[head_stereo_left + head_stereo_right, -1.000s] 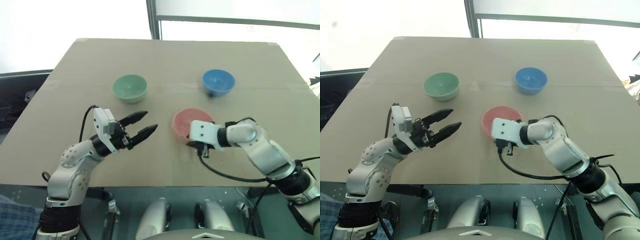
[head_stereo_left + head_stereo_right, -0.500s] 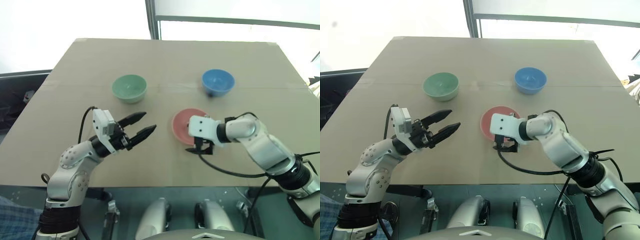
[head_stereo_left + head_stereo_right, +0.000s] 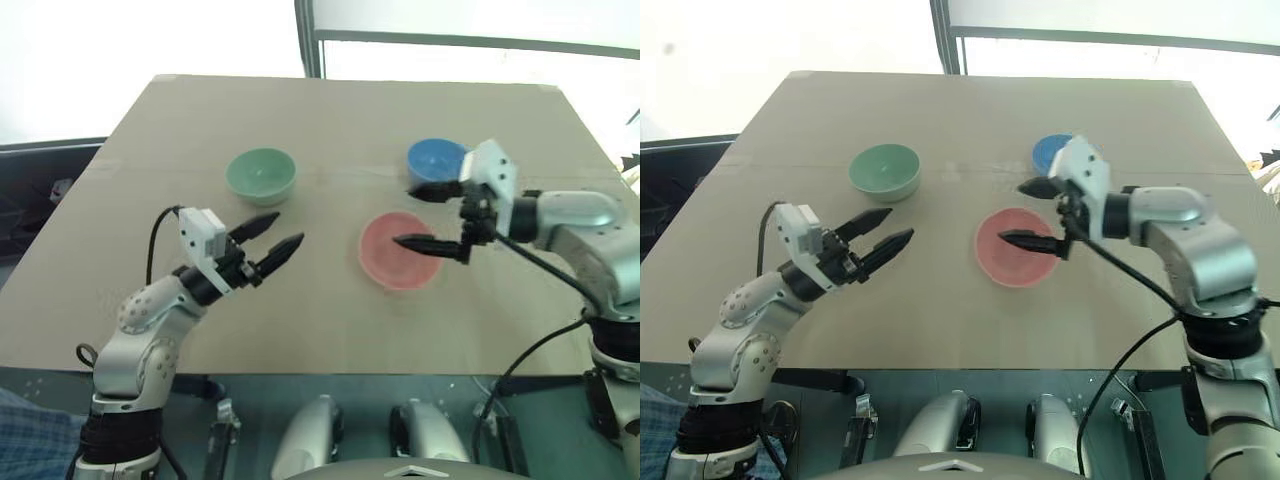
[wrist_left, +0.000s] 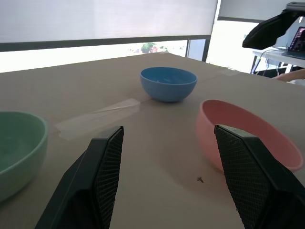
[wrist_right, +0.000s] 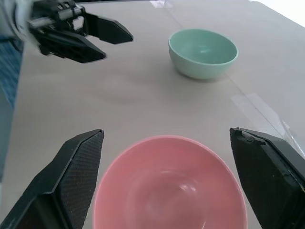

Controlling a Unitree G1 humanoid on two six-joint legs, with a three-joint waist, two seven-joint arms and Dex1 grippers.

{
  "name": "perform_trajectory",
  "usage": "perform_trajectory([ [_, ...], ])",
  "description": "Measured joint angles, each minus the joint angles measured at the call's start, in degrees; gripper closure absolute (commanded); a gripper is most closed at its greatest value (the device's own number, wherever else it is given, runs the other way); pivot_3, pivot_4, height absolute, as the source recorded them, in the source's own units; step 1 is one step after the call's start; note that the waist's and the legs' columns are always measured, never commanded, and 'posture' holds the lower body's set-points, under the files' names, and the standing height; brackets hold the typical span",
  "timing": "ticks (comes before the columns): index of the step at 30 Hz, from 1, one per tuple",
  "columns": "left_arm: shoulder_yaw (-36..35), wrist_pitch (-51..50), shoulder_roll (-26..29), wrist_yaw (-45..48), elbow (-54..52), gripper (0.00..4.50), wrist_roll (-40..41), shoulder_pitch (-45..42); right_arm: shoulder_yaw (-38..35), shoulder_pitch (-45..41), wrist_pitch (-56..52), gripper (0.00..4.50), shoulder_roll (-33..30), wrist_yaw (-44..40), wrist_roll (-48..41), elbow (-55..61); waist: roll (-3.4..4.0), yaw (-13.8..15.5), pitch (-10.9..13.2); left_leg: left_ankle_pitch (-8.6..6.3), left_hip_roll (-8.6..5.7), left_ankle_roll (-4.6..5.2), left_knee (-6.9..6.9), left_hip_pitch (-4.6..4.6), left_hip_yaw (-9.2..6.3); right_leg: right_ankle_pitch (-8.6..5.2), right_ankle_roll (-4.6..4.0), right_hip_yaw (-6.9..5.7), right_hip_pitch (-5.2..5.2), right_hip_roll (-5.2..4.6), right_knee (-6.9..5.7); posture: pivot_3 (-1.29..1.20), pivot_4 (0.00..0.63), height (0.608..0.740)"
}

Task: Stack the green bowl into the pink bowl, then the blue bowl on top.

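Nearest, the left gripper (image 3: 268,244) hovers open and empty over the cardboard-covered table (image 3: 330,130). Beyond it the pink bowl (image 3: 400,250) sits upright, with the right gripper (image 3: 425,215) spread wide above its rim, holding nothing. Farther back stand the green bowl (image 3: 260,176) and the blue bowl (image 3: 432,160), well apart

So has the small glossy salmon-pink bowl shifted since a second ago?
Yes. The pink bowl has slid slightly toward the robot's right: against the blue bowl, it now sits more nearly below it. The open right gripper has lifted off it.
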State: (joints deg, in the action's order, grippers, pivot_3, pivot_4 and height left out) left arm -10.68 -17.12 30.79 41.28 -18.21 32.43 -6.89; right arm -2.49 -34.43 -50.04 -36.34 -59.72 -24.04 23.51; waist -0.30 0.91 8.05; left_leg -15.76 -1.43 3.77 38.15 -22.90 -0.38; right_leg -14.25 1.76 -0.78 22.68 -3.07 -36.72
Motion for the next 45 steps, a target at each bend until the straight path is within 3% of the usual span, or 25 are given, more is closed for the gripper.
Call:
perform_trajectory([
  [3,0.17,-1.18,1.32,-1.85,0.00,1.30,-2.15,-2.63,-3.96,1.46,-1.10,0.07,-1.01,0.24,-4.05,0.23,0.01,-0.23,0.00,0.00,0.02,0.01,-0.01,0.01,0.01,0.00,0.00,0.01,-0.01,0.00,-0.02,0.00,0.150,0.740],
  [9,3.67,-1.41,5.42,-6.95,5.62,1.30,-14.57,-9.70,-19.11,11.31,-1.28,0.07,-2.49,0.53,-15.80,0.23,0.01,0.00,0.01,-0.01,0.01,0.03,-0.07,-0.02,0.04,0.00,0.01,0.03,-0.01,0.00,0.03,0.00,0.150,0.740],
  [15,5.57,-1.42,8.03,-10.50,13.98,1.30,-22.77,-14.71,-26.56,19.42,0.68,0.07,-6.15,0.60,-19.22,0.52,0.01,-0.01,0.02,-0.01,0.04,0.04,-0.09,-0.01,0.06,0.00,0.01,0.03,0.00,0.01,0.00,0.00,0.150,0.740],
  [28,12.72,10.40,9.03,-7.52,39.94,1.30,-33.87,-25.15,-27.45,22.94,4.42,0.07,-8.37,4.31,-21.61,1.63,-0.03,0.17,0.03,-0.02,0.04,0.06,-0.05,-0.07,0.08,0.00,0.01,0.06,0.02,-0.01,0.03,0.00,0.150,0.740],
  [40,18.88,23.86,4.02,-4.28,58.14,1.30,-39.34,-37.29,-25.50,22.96,5.89,0.07,-10.38,6.27,-22.07,1.64,-0.06,-0.10,0.04,-0.03,0.03,0.09,-0.03,-0.09,0.11,0.01,0.03,0.04,0.04,-0.02,0.02,0.00,0.150,0.740],
  [45,20.35,26.46,3.10,-1.46,63.24,2.86,-40.31,-40.30,-25.36,22.96,6.62,0.00,-10.59,6.67,-22.09,1.60,-0.08,-0.05,0.06,-0.03,0.03,0.09,0.05,-0.11,0.10,0.01,0.03,0.03,0.04,-0.01,-0.01,0.00,0.150,0.740],
])
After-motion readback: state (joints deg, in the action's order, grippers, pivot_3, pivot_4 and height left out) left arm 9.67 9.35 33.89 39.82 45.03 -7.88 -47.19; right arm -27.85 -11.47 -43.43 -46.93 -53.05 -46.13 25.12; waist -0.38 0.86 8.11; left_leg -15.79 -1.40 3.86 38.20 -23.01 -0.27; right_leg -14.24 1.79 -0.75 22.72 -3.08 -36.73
